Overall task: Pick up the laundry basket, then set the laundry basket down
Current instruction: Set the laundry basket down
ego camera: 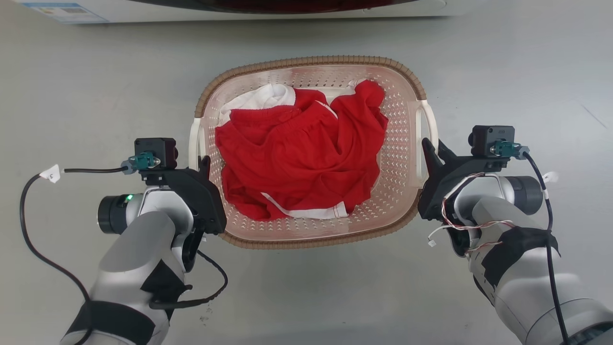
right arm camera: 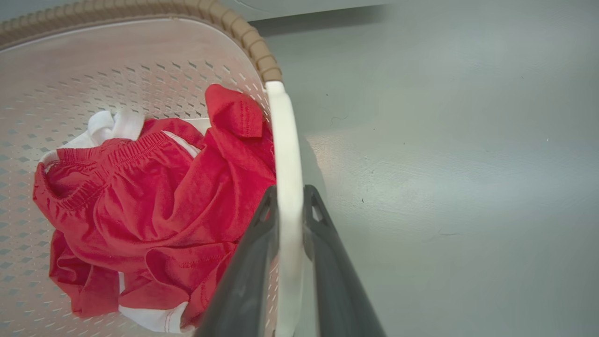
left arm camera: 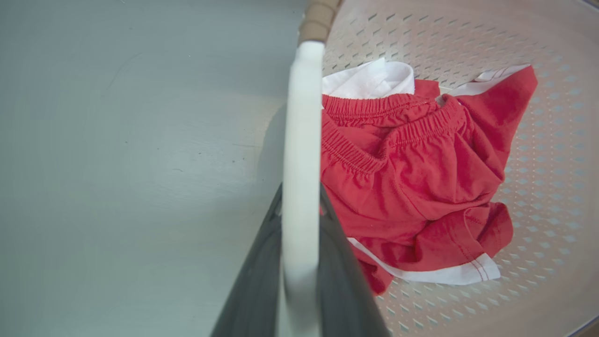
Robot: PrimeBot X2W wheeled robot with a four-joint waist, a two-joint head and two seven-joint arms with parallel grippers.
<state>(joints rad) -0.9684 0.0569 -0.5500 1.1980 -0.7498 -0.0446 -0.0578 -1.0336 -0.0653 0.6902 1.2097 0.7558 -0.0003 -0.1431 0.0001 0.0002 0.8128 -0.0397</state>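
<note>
The laundry basket (ego camera: 397,158) is pale pinkish-white plastic with perforated walls and a brown woven-look rim (ego camera: 306,61). It holds red and white clothes (ego camera: 301,158). My left gripper (ego camera: 203,165) is shut on the basket's white left handle (left arm camera: 299,154), which runs between its two dark fingers (left arm camera: 255,281). On the other side, my right gripper (ego camera: 431,151) is shut on the white right handle (right arm camera: 288,187), pinched between its fingers (right arm camera: 327,262). The basket wall (left arm camera: 538,164) and the clothes (right arm camera: 154,206) show in both wrist views. Whether the basket rests on the floor cannot be told.
Grey floor (ego camera: 96,96) surrounds the basket on all sides. The white front of a washing machine (ego camera: 268,12) runs along the top edge of the head view, just beyond the basket. A black cable (ego camera: 28,230) loops off my left wrist.
</note>
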